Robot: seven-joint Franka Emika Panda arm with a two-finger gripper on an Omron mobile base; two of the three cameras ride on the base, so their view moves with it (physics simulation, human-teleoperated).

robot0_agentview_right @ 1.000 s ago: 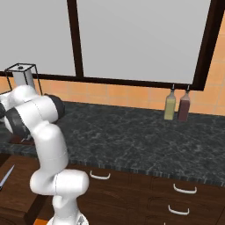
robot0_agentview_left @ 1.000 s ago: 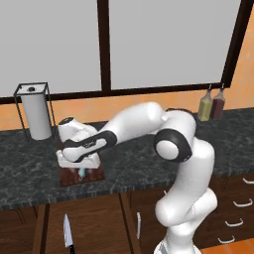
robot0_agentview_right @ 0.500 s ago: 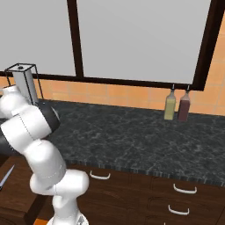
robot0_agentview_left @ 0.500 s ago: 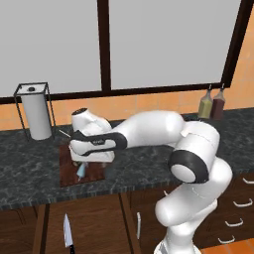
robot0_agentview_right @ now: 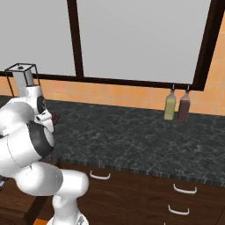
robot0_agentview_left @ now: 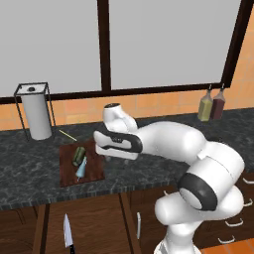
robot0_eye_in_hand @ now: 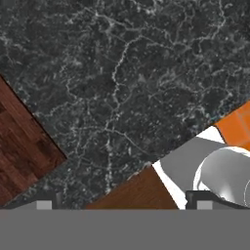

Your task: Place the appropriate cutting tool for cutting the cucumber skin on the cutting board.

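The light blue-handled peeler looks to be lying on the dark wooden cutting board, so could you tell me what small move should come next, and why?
Probably lift the arm clear. The light blue-handled peeler lies on the dark reddish-brown wooden cutting board beside the short dark green cucumber, apart from the hand, so nothing seems left to place.

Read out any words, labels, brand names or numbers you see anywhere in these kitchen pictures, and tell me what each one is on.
There are none to read.
The two bottles on the counter show no label text.
The paper towel roll is plain white.
The cutting board, the peeler, the cucumber and the knife carry no markings.
The drawers bear only handles.
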